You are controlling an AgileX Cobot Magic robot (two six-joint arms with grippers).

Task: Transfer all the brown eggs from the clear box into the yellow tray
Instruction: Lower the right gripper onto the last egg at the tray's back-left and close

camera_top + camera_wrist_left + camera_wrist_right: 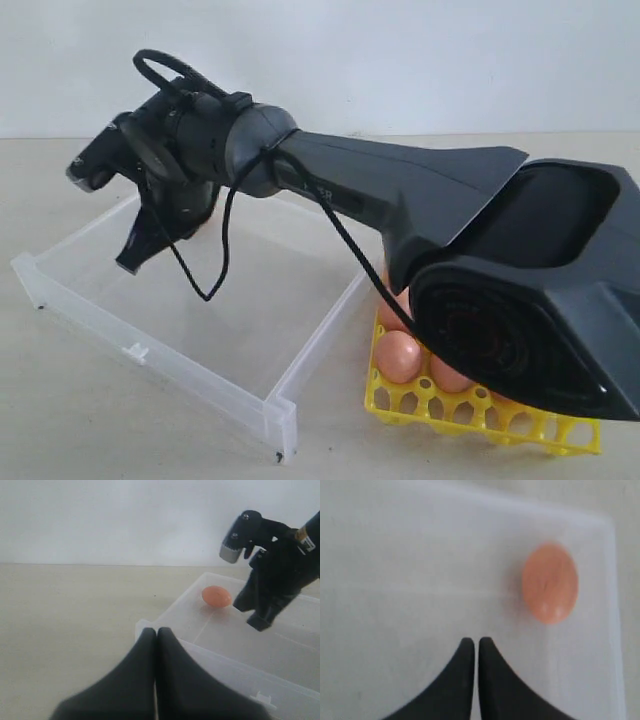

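In the exterior view the right arm reached leftward across the scene and hung the right gripper over the far-left part of the clear box. From there the box floor showed no eggs, though the wrist hid a patch of it. At the near right the yellow tray sat just beside the box with at least two brown eggs seated in its cells. The arm's bulk covered the rest, so I could not count them. In the left wrist view the left gripper hovered outside the box over the table, jaws pressed together on nothing. One brown egg lay in the box near its far wall, just beside the right gripper. In the right wrist view that gripper's jaws stood together and empty above the box floor, and the egg lay untouched off to one side of them, by a rounded corner. By my judgement the job was nearly done — this single egg looked like the last to carry over, and the jaws would have to part first.
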